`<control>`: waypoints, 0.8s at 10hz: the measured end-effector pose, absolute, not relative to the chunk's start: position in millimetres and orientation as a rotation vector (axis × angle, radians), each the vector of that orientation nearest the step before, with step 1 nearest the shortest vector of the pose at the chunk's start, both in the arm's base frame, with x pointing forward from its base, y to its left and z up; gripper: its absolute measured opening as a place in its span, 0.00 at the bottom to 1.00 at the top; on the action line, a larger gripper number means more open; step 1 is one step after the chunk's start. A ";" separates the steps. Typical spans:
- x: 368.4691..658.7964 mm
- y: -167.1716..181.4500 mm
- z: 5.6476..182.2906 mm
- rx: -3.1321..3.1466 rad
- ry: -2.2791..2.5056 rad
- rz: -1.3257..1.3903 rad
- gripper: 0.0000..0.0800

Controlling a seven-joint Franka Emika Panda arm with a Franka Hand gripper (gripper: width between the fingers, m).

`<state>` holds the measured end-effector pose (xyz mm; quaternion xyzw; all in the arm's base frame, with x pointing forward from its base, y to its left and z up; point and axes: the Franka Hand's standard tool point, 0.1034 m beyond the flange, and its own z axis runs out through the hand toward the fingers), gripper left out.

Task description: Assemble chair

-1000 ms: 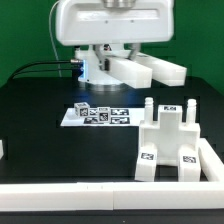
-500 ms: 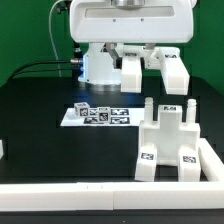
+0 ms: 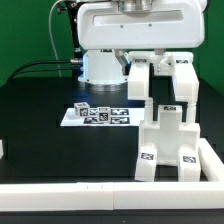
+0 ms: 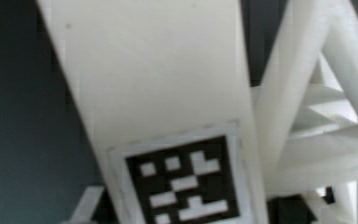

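gripper, jaws clenched on a tagged chair piece, holds it over the half-built chair, seemingly to align the joint.

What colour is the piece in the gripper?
White piece with black-and-white tag; best in wrist view.

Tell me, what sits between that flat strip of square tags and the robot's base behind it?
Nothing: the exterior view shows only bare black table between the marker board and the robot's base.

The chair piece, blurred and cropped, only partly hides the fingers.
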<state>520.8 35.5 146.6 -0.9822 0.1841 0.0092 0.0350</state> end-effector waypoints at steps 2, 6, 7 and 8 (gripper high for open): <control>519.7 35.4 145.4 -3.021 0.556 0.032 0.39; 522.8 40.8 137.6 -3.015 0.574 0.011 0.39; 523.9 41.3 134.4 -3.014 0.574 0.004 0.39; 523.8 45.1 132.2 -3.015 0.571 0.006 0.39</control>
